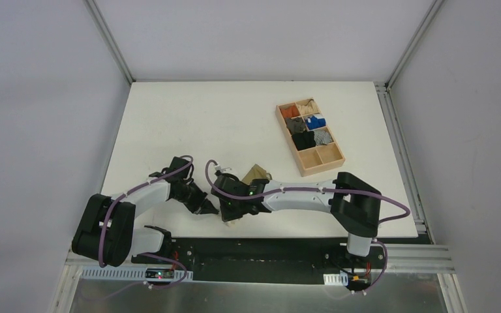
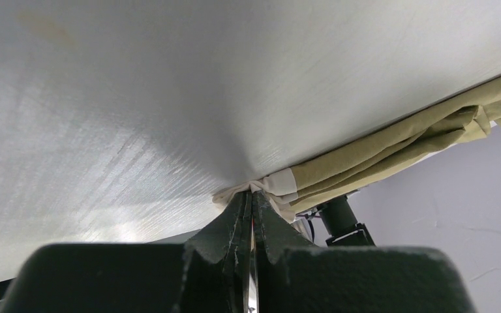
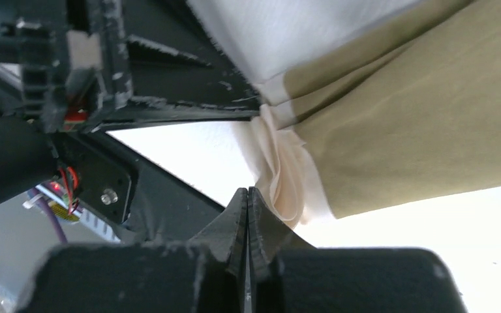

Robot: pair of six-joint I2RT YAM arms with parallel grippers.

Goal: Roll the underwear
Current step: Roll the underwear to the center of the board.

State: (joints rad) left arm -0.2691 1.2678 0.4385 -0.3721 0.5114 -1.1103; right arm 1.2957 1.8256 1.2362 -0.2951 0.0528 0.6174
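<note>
Left gripper [image 2: 253, 195] fingers [image 2: 233, 225] closest to lens, pinched tight on the cream waistband [image 2: 280, 183] of the underwear [image 2: 391, 140]; olive fabric runs away from the pinch in bunched folds along the white table [image 2: 137, 98]. Right gripper [image 3: 248, 194] jaws pressed together, waistband folds touching the tip; cannot tell if cloth is caught between them. Top view: garment sits near the table's front edge, centre, mostly hidden under the right arm, both grippers meeting there. Wooden tray [image 1: 289, 140] with small fabric bundles [image 1: 303, 140] stands well apart, far right
</note>
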